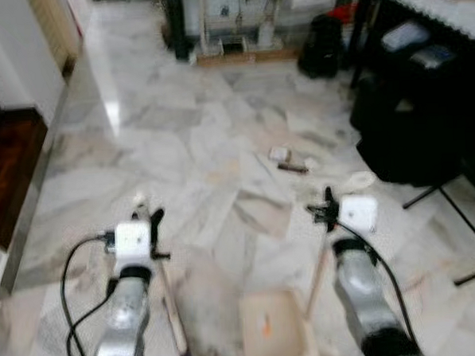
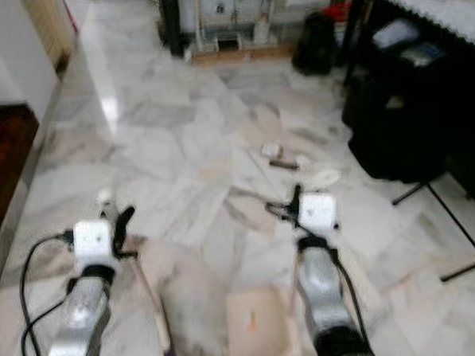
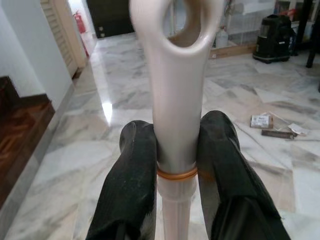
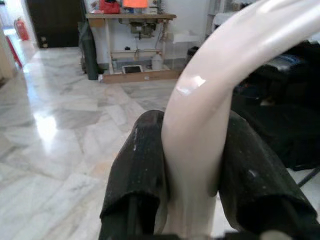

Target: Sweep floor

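My left gripper (image 1: 150,221) is shut on the cream broom handle (image 3: 176,100), which ends in a loop above the black fingers (image 3: 132,180). The broom stick (image 1: 173,309) slants down to the floor between my arms. My right gripper (image 1: 328,207) is shut on the curved cream dustpan handle (image 4: 210,100). Its thin shaft runs down to the beige dustpan (image 1: 273,328), which lies on the marble floor just in front of me. Small litter (image 1: 288,159) lies on the floor ahead of the right gripper: a pale packet, a dark stick and a white scrap (image 1: 363,179).
A white-topped table with dark bags under it (image 1: 410,129) and black stand legs (image 1: 454,206) crowd the right side. A dark wooden step (image 1: 6,174) and a white wall are at the left. At the far end stand a workbench (image 1: 230,35) and a black bin (image 1: 322,46).
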You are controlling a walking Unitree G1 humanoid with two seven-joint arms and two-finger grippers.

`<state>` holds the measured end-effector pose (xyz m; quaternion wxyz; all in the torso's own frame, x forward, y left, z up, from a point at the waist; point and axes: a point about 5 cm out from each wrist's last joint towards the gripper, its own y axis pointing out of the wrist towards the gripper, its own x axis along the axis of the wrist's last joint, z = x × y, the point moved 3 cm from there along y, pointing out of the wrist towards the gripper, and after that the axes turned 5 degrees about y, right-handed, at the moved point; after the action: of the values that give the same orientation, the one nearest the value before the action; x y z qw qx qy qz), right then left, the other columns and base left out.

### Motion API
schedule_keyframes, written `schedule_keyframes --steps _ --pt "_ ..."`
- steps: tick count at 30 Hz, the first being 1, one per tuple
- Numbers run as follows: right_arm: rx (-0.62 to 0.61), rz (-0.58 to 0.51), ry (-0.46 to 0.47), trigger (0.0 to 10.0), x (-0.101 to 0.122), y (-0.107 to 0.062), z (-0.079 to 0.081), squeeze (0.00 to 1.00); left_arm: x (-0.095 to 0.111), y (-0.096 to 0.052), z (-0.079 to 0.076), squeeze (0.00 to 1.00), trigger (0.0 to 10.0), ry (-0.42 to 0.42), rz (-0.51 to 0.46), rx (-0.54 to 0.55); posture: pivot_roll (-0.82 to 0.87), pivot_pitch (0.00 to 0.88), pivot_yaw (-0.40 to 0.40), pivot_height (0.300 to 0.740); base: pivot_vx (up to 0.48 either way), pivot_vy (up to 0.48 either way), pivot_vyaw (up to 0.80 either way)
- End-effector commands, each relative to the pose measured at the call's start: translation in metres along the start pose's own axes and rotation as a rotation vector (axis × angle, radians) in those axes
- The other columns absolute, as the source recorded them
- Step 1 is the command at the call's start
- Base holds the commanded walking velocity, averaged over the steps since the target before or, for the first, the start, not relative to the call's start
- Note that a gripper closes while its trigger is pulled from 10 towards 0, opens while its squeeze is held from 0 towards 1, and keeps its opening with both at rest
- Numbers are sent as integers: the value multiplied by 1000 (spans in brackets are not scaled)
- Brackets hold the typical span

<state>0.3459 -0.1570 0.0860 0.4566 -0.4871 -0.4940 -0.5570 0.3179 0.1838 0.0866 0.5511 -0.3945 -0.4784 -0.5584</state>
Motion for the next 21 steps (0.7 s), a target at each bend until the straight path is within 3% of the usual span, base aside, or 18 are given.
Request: schedule_keyframes --steps 1,21 --pt "-14 -20 -31 10000 5 2 -11 0 13 5 -7 0 10000 -6 -49 -10 62 49 -14 740 307 0 0" --pt "11 -22 -34 10000 9 5 -10 0 14 6 -6 0 10000 -8 -48 2 57 59 -22 740 309 0 0"
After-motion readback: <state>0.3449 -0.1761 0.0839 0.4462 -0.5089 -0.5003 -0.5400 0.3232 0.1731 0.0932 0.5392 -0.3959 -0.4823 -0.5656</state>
